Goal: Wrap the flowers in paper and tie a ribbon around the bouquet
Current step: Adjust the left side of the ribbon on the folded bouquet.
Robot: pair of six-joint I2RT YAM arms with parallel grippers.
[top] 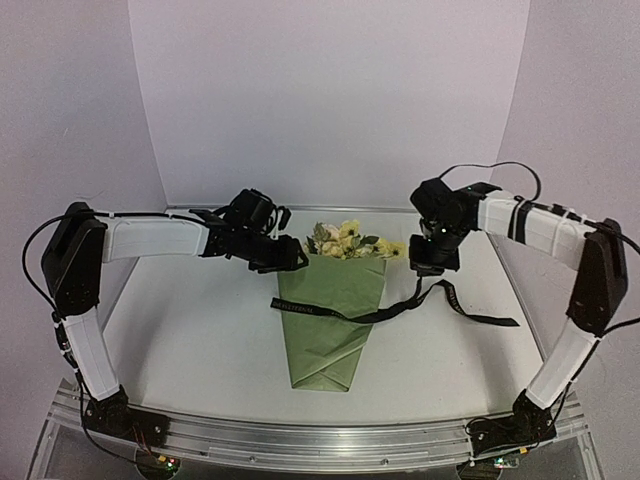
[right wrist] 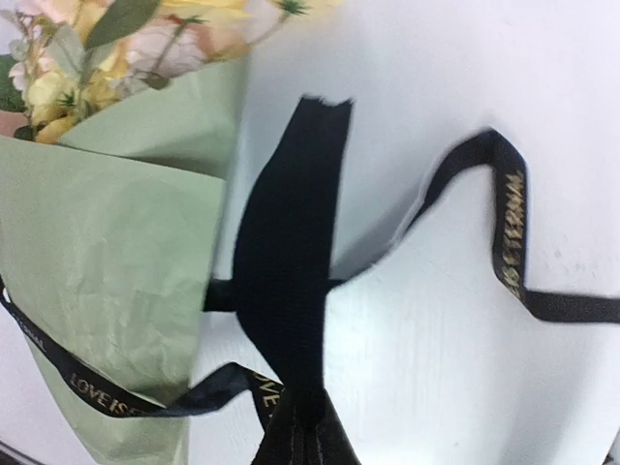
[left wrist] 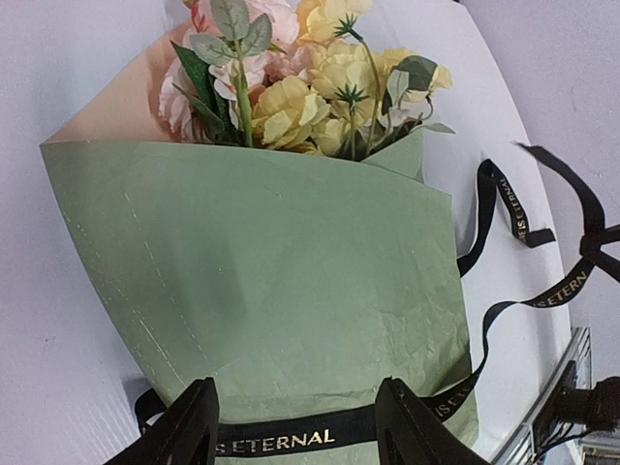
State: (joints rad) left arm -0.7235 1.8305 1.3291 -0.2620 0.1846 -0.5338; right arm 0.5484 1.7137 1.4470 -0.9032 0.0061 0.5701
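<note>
The bouquet lies mid-table, yellow and cream flowers (top: 345, 240) at its far end, wrapped in a cone of olive-green paper (top: 325, 330). The black lettered ribbon (top: 400, 308) crosses the cone and trails off to the right over the table. My left gripper (top: 292, 260) hovers at the cone's upper left edge. In the left wrist view it (left wrist: 295, 431) stands open, and the ribbon (left wrist: 281, 441) lies flat on the paper (left wrist: 291, 271) between its fingers (left wrist: 189, 431). My right gripper (top: 433, 262) is to the right of the blooms. It (right wrist: 308, 417) is shut on a raised stretch of ribbon (right wrist: 291, 252).
A metal rail (top: 320, 435) carrying both arm bases runs along the near edge. White walls close in the back and both sides. The ribbon's loose tail (top: 490, 320) lies on the table at the right, under the right arm.
</note>
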